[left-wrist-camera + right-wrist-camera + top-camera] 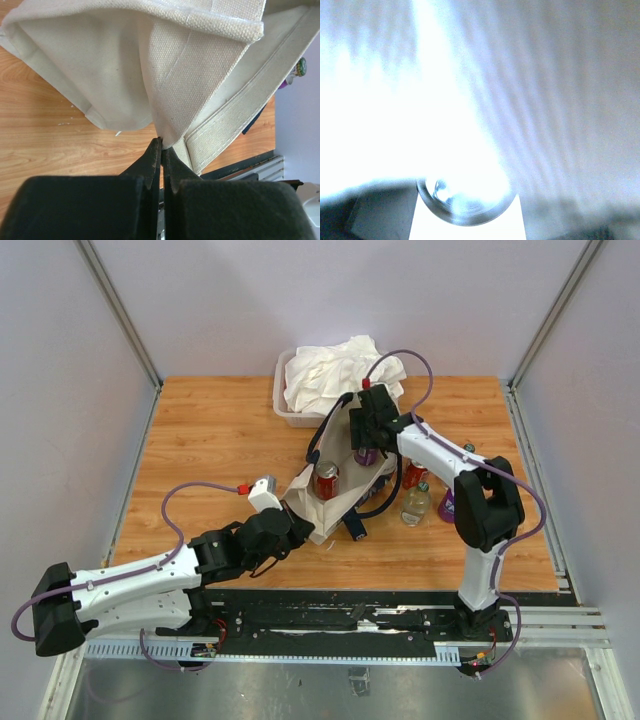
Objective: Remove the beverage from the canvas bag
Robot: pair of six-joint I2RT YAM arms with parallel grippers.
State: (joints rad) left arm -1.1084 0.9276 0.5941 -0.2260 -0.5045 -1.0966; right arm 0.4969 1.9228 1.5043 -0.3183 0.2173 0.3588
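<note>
The cream canvas bag [335,502] lies open in the middle of the table, its navy straps [322,430] trailing. A red can [326,480] stands inside its mouth. My left gripper [292,527] is shut on the bag's near edge; in the left wrist view the black fingertips [161,142] pinch a fold of canvas [125,75]. My right gripper [366,428] is over the bag's far side, shut on a purple can [367,455] down inside it. In the washed-out right wrist view, the can's round metal end [465,205] sits between my fingers.
A clear tub of white cloth [330,380] stands behind the bag. A red can [415,475], a clear bottle [415,505] and a purple bottle [447,505] stand to the right of the bag, close to the right arm. A dark small object [357,527] lies by the bag's front.
</note>
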